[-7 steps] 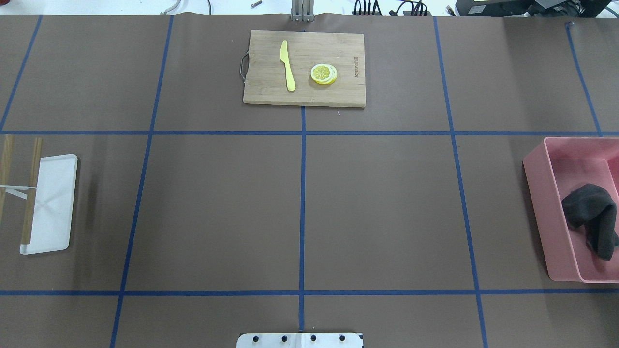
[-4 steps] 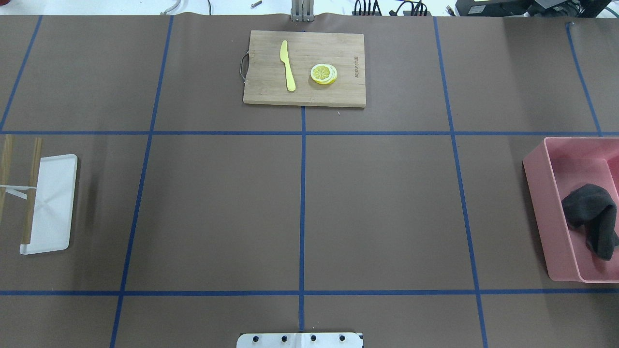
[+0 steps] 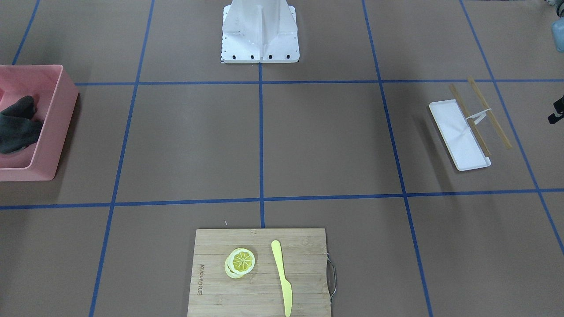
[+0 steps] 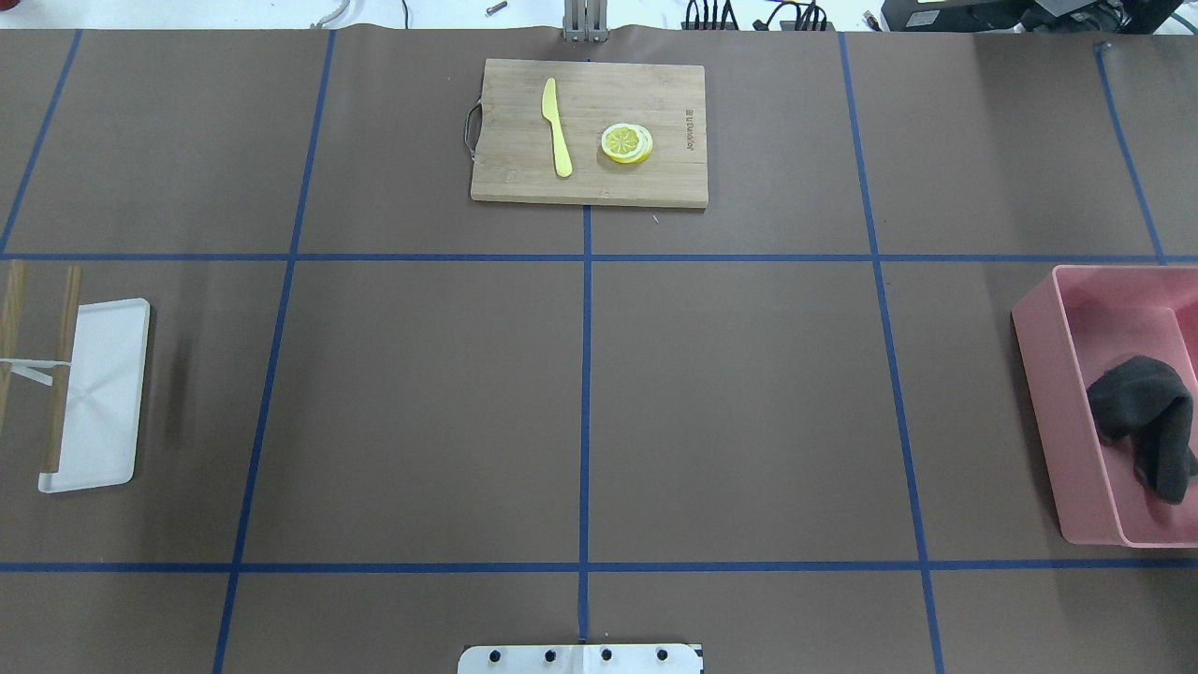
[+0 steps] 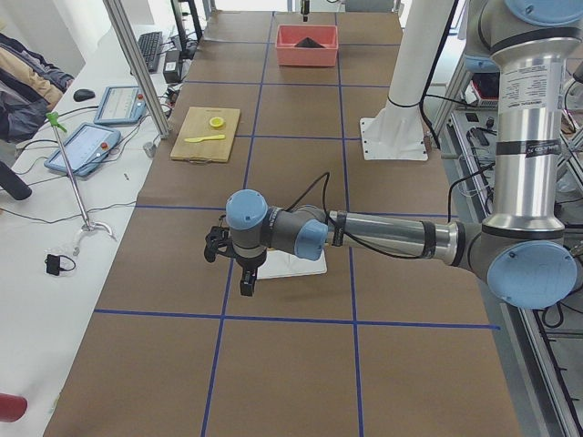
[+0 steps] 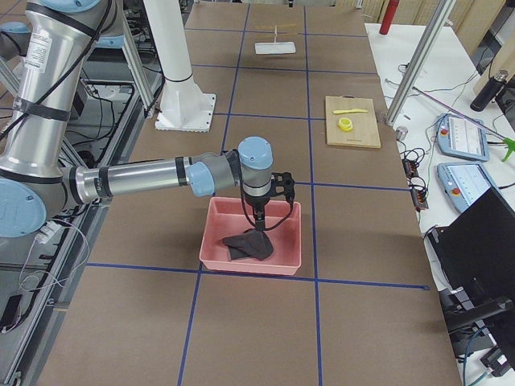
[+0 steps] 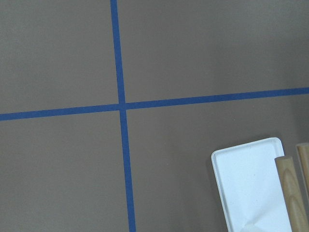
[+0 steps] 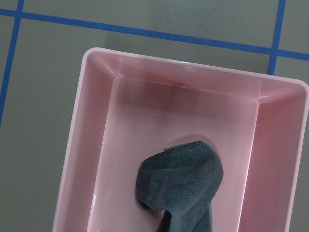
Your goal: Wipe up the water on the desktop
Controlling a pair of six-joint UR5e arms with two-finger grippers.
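Observation:
The desktop (image 4: 749, 402) is a matte brown tabletop crossed by blue tape lines; I can pick out no water on it. A dark grey cloth (image 4: 1146, 421) lies crumpled in a pink bin (image 4: 1039, 402) at the right edge and also shows in the right wrist view (image 8: 181, 183). My right gripper (image 6: 259, 225) hangs well above that cloth, inside the bin's outline; I cannot tell whether it is open or shut. My left gripper (image 5: 248, 284) hovers well above the desktop beside the white tray; I cannot tell its state either.
A white tray (image 4: 103, 393) with two wooden sticks (image 4: 61, 365) across it lies at the left edge. A bamboo cutting board (image 4: 674, 178) at the far middle carries a yellow knife (image 4: 557, 126) and lemon slices (image 4: 626, 143). The robot's base (image 3: 260, 31) stands at the near middle.

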